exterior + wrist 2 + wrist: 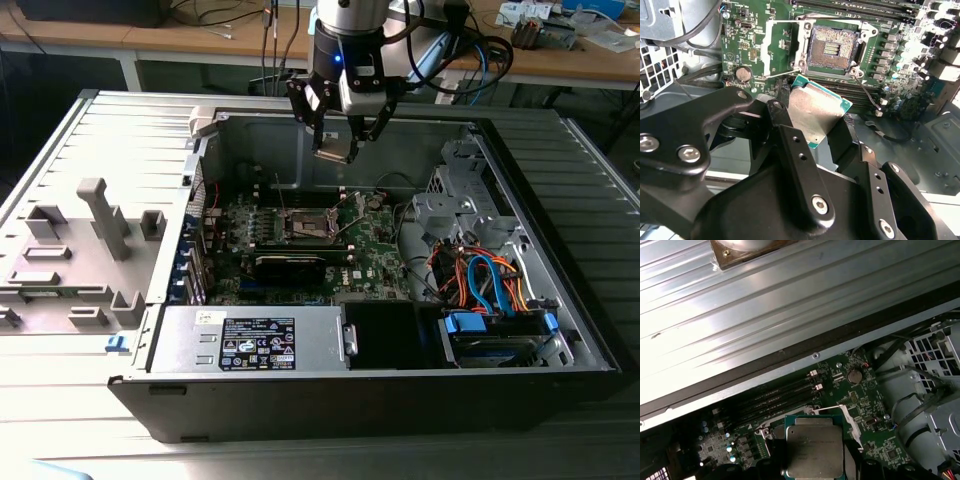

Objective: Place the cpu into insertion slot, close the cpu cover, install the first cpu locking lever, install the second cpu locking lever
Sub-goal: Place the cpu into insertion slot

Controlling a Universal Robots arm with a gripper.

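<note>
My gripper hangs above the open computer case, shut on the cpu, a small square chip with a dull silver top. In the second wrist view the cpu sits tilted between the black fingers, above and short of the insertion slot. The slot's brownish-gold pin field lies bare. The cpu cover is flipped open beside the slot, and a thin wire lever stands free at the slot's other side. The first wrist view shows the cpu over the green board. In the exterior view the slot lies below the gripper.
A black card sits just in front of the slot. The power supply is at the case's front, and a drive bay with blue and orange cables at the exterior view's right. Long memory slots flank the socket. A grey fixture plate lies outside the case.
</note>
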